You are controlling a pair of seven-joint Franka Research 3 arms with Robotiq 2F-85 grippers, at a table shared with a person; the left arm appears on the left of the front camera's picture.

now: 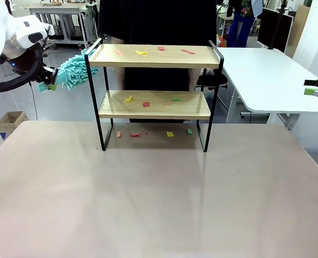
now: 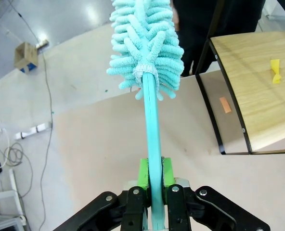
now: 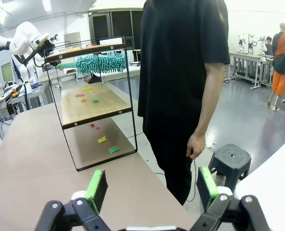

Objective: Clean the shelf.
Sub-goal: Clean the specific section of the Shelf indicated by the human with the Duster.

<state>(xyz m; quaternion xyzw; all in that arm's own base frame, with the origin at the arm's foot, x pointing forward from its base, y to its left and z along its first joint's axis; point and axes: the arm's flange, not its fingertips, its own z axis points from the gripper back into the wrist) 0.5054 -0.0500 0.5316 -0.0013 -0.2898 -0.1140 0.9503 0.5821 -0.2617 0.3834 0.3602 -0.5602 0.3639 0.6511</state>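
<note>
The shelf (image 1: 154, 56), two light wooden boards in a thin black frame, stands at the far middle of the table; its end shows in the left wrist view (image 2: 258, 86) and it also appears in the right wrist view (image 3: 92, 103). Small coloured scraps (image 1: 141, 52) lie on both boards and on the table beneath. My left gripper (image 1: 45, 83) is shut on the handle of a teal fluffy duster (image 2: 149, 48), whose head (image 1: 77, 72) hangs just left of the shelf's top board. My right gripper (image 3: 152, 187) stands open and empty at the far right (image 1: 315, 90).
A person in black (image 3: 181, 72) stands right behind the shelf. A white table (image 1: 272, 75) lies at the right, with a black stool (image 3: 231, 159) on the floor near it. A cardboard box (image 1: 8, 121) sits on the floor at left.
</note>
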